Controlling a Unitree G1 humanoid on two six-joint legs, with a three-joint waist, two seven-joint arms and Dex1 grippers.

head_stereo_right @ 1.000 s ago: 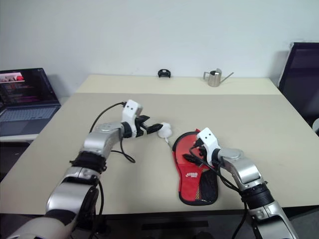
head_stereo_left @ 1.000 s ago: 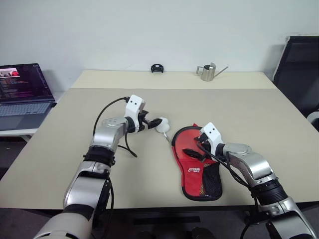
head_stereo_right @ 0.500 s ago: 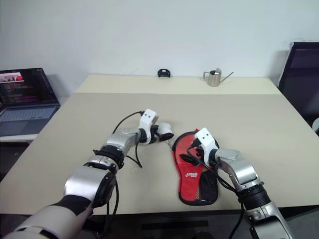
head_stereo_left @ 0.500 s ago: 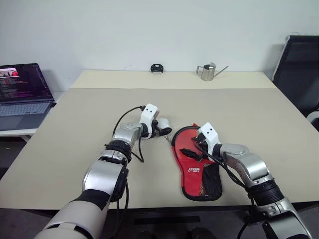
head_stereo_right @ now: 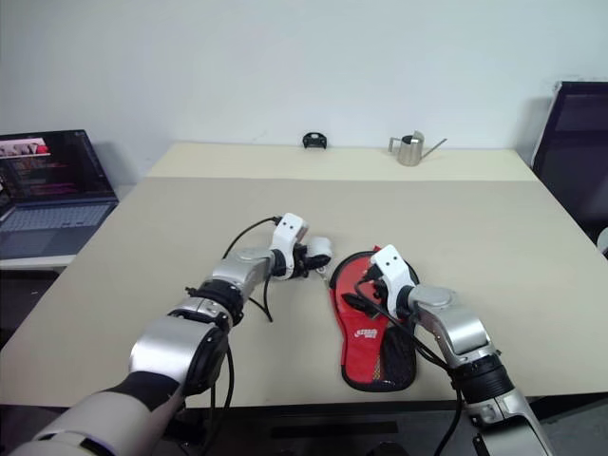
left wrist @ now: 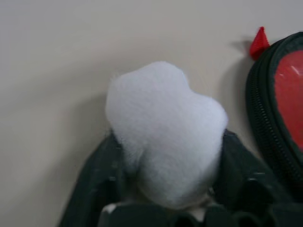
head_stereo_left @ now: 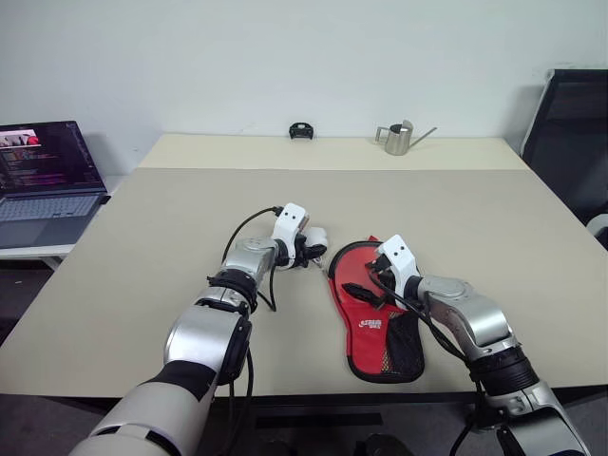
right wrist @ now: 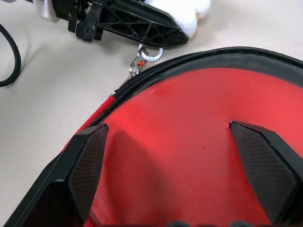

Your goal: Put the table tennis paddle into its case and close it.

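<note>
The black case lies flat on the table, with its zipper rim, a printed red panel and a mesh pocket at the near end. A smooth red face, apparently the table tennis paddle's, shows inside the far round end; the handle is hidden. My right gripper hovers open over that face, its fingers spread wide. My left gripper is shut on a white fluffy ball just beyond the case's rim, beside the zipper pull.
An open laptop stands off the table's left side. A small metal watering can and a small black object sit at the far edge. A black chair is at the right.
My left gripper has moved right and down to the white fluffy ball and closed around it. The right gripper has stayed over the case.
</note>
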